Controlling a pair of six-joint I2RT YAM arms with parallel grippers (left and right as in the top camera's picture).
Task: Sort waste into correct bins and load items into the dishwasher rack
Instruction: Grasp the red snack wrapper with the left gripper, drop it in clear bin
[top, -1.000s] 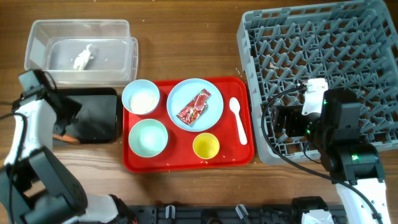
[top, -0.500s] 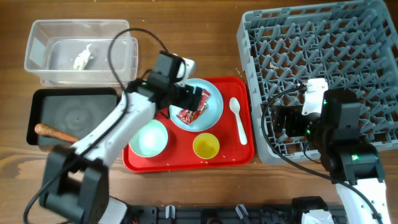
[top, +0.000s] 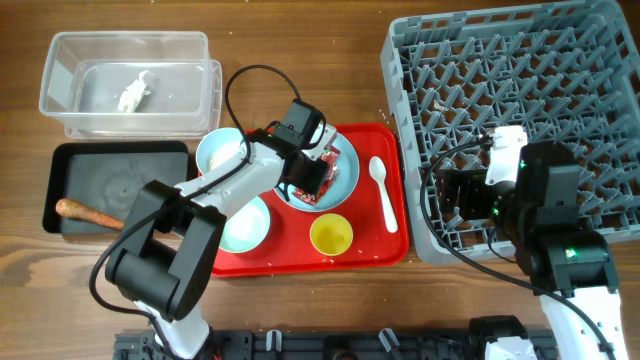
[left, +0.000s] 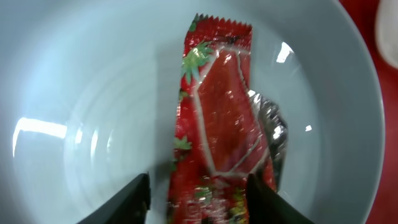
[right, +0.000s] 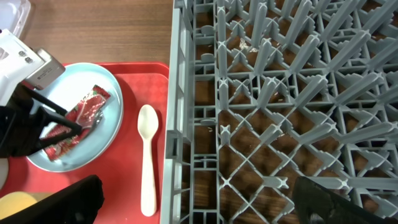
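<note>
Your left gripper (left: 199, 200) hangs low over the plate (left: 93, 93), jaws apart. One finger (left: 134, 202) sits on each side of the near end of the wrapper (left: 224, 124). Nothing is clamped, and you cannot tell from the wrist view whether either finger touches the foil. The wrapper lies flat on the plate and runs straight away from the gripper, slightly crumpled on its right edge.

Just right of that gripper the spoon (right: 147, 158) lies on the red tray (top: 380, 140), bowl end away from you. The cup (top: 331, 234) stands just behind the gripper, toward the arm's base. The white bowl (top: 222, 152) is just left of it, and the mint bowl (top: 240, 225) lies left and back, partly under the arm.

Well to the left, the tub (top: 130, 60) holds the scrap (top: 134, 92). The black tray (top: 70, 160) holds the stick (top: 88, 212).

Your right gripper (right: 199, 186) is spread wide and empty. It hovers above the left edge of the rack (right: 280, 93), with the spoon just to its left.
</note>
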